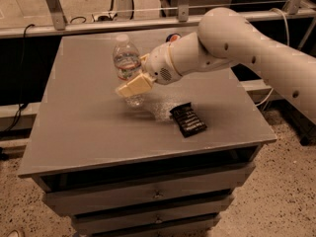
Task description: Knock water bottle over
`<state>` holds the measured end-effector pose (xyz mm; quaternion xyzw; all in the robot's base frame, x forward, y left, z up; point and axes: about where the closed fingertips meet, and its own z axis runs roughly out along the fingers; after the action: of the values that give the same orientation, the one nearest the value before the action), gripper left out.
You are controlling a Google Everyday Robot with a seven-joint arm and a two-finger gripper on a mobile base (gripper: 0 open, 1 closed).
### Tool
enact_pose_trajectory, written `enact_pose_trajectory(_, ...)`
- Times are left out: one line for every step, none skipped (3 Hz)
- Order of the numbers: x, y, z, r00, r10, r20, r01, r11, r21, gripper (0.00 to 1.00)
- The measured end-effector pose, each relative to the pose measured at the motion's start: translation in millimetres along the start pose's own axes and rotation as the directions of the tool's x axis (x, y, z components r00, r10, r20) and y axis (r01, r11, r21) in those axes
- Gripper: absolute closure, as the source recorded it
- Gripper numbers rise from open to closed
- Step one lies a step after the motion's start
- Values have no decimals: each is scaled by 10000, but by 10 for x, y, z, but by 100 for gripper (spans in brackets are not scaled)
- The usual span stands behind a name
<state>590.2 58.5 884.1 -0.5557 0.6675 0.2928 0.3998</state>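
On the grey table (74,132), camera view: water bottle (126,58) not down yet, base on the top, cap leaning away from the arm. Gripper (133,86) lies against its lower body; half open, closing. Step in hand: the grasp. Next, by my judgement: close on it and lift it, clear of the black snack packet (187,120)

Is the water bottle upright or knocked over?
Tilting, not down: the water bottle leans left, base on the table, gripper against its lower half.
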Motion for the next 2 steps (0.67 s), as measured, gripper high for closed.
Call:
enact_pose_trajectory(-97, 69, 155, 9941, -629, -883, 624, 9980, -91, 72)
enact_pose_trajectory(-215, 159, 356, 9566, -1644, -2405, 1637, 9862, -230, 95)
